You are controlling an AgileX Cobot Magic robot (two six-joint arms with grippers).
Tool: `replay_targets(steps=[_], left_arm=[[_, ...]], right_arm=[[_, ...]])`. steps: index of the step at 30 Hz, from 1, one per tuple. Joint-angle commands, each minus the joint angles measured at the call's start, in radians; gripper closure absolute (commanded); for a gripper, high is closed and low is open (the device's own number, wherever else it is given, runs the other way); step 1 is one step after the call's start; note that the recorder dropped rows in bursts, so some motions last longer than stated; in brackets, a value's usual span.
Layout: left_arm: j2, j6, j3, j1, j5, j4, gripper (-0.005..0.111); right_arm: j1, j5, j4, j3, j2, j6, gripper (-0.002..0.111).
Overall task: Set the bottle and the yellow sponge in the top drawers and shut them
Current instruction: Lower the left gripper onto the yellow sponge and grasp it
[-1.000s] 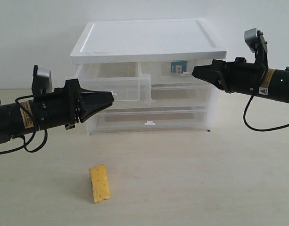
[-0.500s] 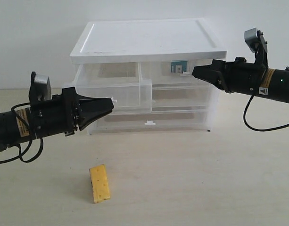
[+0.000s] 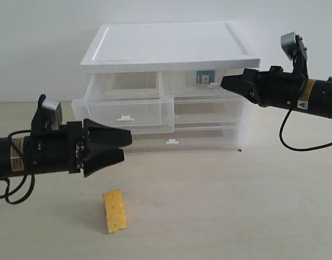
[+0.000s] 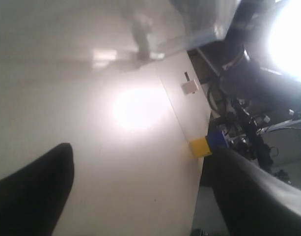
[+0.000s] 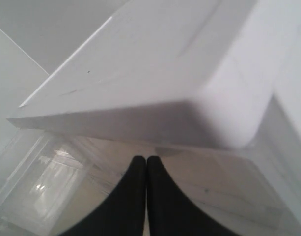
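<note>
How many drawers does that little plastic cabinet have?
4. The top left drawer, pulled out; the top right drawer beside it, pushed in; the middle drawer and the bottom drawer, both full-width, below them.

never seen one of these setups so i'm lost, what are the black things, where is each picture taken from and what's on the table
The black things are two robot arms, each ending in a two-fingered gripper. The wide picture comes from a camera standing off the arms. The other two come from cameras on each wrist, looking along the fingers.

The left gripper is open and holds nothing. The right gripper is shut and empty, its tip near the tab handle of the right top drawer.

On the table stands a white-topped drawer unit. Its left top drawer is pulled out. A bottle with a teal label shows through the right top drawer's clear front. A yellow sponge lies on the table in front.
</note>
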Motion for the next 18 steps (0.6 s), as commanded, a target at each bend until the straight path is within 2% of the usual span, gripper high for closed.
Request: replay_targets(steps=[1,5,10,13,16,18], left_arm=[[-0.003,0.085,0.1,0.004,-0.003,0.034,0.039],[-0.003,0.137,0.169,0.047,-0.001,0.043,0.04],[-0.016,0.15,0.183,0.106,0.047,0.119,0.04],[-0.053,0.15,0.175,0.101,0.169,0.124,0.043],[-0.104,0.127,0.171,0.084,0.37,0.122,0.043],[-0.14,0.105,0.169,0.061,0.429,0.132,0.043]], right_arm=[[-0.004,0.016,0.039,-0.005,-0.005,-0.008,0.108],[-0.004,0.016,0.039,-0.005,-0.005,-0.01,0.108],[-0.004,0.016,0.039,-0.005,-0.005,-0.01,0.108],[-0.004,0.016,0.039,-0.005,-0.005,-0.01,0.108],[-0.004,0.016,0.037,-0.005,-0.005,-0.01,0.108],[-0.004,0.016,0.037,-0.005,-0.005,-0.01,0.108]])
